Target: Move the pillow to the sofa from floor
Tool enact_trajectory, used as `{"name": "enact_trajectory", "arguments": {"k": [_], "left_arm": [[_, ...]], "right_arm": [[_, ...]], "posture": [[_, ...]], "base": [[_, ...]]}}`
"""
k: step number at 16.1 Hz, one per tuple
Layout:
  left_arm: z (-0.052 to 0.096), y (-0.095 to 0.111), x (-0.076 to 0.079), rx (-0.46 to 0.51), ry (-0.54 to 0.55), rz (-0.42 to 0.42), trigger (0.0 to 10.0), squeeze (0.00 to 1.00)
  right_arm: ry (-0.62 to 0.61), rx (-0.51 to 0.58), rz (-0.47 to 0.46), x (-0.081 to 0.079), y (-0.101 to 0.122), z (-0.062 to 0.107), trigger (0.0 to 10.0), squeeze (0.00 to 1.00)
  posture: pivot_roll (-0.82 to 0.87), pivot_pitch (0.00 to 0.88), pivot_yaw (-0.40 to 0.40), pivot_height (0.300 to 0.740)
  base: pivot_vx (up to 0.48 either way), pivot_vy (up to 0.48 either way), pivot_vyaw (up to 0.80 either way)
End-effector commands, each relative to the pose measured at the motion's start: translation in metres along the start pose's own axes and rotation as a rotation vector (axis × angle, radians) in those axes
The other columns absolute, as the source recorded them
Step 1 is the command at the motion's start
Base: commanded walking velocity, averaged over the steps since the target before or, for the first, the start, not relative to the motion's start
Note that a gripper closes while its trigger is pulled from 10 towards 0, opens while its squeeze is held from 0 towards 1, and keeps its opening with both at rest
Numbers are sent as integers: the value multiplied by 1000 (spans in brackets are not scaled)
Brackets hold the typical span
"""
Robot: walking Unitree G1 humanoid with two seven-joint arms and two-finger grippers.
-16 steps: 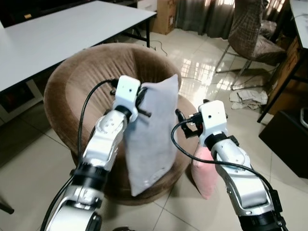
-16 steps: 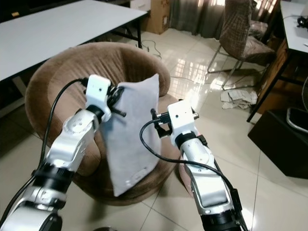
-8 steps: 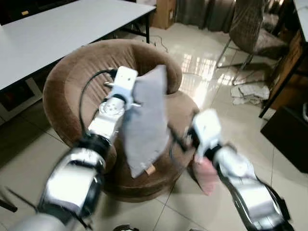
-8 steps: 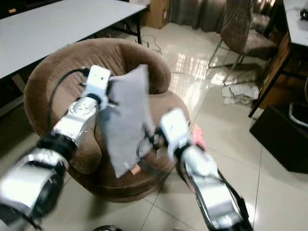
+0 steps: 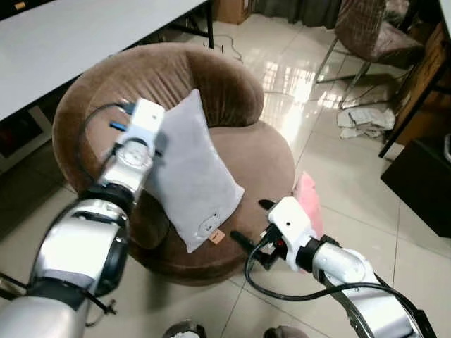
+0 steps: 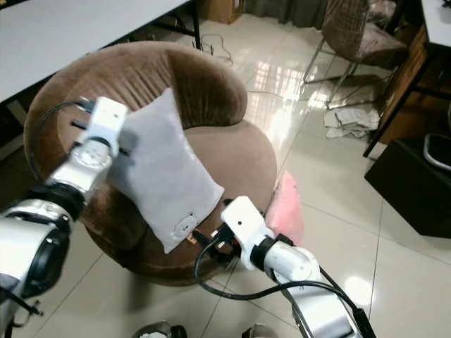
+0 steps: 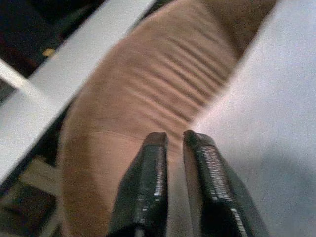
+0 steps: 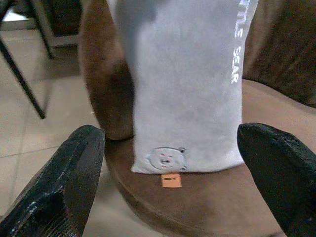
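Sofa seat right of the grey pillow is bare; approach from right open. High backrest blocks far and left sides. Pink pillow leans at sofa's right base. White table far left; chair, dark cabinet far right.

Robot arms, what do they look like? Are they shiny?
Yes! Both arms are shiny silver metal with black joints. Each wrist ends in a white boxy block, and a black cable loops beside it. The left pincer and right pincer each have two long black fingers.
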State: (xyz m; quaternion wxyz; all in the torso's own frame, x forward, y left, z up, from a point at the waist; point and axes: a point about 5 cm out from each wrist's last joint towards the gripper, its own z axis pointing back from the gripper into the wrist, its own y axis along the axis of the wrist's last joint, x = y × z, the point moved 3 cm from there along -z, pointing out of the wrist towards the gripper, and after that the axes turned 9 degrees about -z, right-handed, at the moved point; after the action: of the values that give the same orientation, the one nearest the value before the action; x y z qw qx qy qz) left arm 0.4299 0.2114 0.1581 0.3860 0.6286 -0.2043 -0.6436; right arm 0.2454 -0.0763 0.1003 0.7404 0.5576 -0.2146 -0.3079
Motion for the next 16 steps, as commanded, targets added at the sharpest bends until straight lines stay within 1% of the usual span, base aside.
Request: {"name": "enact_trajectory", "arguments": {"k": [1, 2, 3, 4, 5, 6, 7, 8, 9, 10, 11, 12, 13, 14, 15, 16], "left_arm": [[-3, 6, -22, 9, 72, -3, 10000, 1000], [-4, 6, -23, 9, 76, -3, 10000, 1000], [-4, 6, -27, 11, 90, -10, 10000, 1000], [-4, 5, -35, 10, 119, -12, 10000, 1000], [-4, 5, -37, 10, 130, -9, 10000, 1000], [-4, 8, -46, 32, 176, -21, 10000, 886], [-5, 19, -52, 105, 157, 162, 10000, 0], [-4, 26, -46, 158, 73, 315, 10000, 0], [-4, 29, -41, 180, 25, 373, 10000, 0], [0, 34, -31, 263, -70, 444, 10000, 0], [5, 28, -22, 285, -122, 465, 10000, 0], [18, 15, -15, 307, -153, 463, 10000, 0], [29, 5, -12, 315, -153, 455, 10000, 0], [63, -9, -5, 362, -176, 417, 10000, 0], [81, -11, -4, 385, -182, 447, 10000, 0], [95, -11, -2, 396, -192, 462, 10000, 0]], "right_arm": [[46, 23, 11, -2, 5, -2, 10000, 0], [48, 26, 12, -1, 5, -2, 10000, 0], [49, 34, 13, 0, 7, -3, 10000, 0], [42, 42, 18, 3, 10, -4, 10000, 0], [39, 44, 20, 4, 10, -4, 10000, 0], [15, 58, 27, 9, 13, -5, 10000, 0], [-107, 109, 53, 21, 21, -6, 10000, 0], [-193, 135, 51, 29, 24, -6, 10000, 0], [-232, 151, 43, 32, 26, -5, 10000, 0], [-349, 180, -10, 41, 27, -2, 10000, 0], [-400, 198, -51, 45, 27, 1, 10000, 0], [-448, 214, -49, 46, 29, 4, 10000, 0], [-480, 217, -54, 47, 28, 5, 10000, 0], [-552, 209, -68, 54, 27, 7, 10000, 0], [-579, 209, -79, 57, 26, 8, 10000, 0], [-598, 209, -78, 60, 26, 9, 10000, 0]], "posture": [[-76, 144, 63, 740], [-76, 141, 62, 740], [-75, 134, 63, 740], [-72, 128, 63, 740], [-72, 128, 63, 740], [-69, 115, 66, 740], [-59, 92, 66, 740], [-53, 85, 62, 740], [-44, 77, 57, 740], [-36, 70, 52, 740], [-22, 61, 43, 740], [-17, 60, 38, 740], [-16, 62, 36, 740], [-11, 70, 19, 740], [-2, 65, 7, 740], [2, 64, -5, 740]], "base": [[0, 0, 0], [0, 0, 0], [0, 0, 0], [0, 0, 0], [0, 0, 0], [0, 0, 0], [0, 0, 0], [0, 0, 0], [0, 0, 0], [0, 0, 0], [0, 0, 0], [0, 0, 0], [0, 0, 0], [0, 0, 0], [0, 0, 0], [0, 0, 0]]}}
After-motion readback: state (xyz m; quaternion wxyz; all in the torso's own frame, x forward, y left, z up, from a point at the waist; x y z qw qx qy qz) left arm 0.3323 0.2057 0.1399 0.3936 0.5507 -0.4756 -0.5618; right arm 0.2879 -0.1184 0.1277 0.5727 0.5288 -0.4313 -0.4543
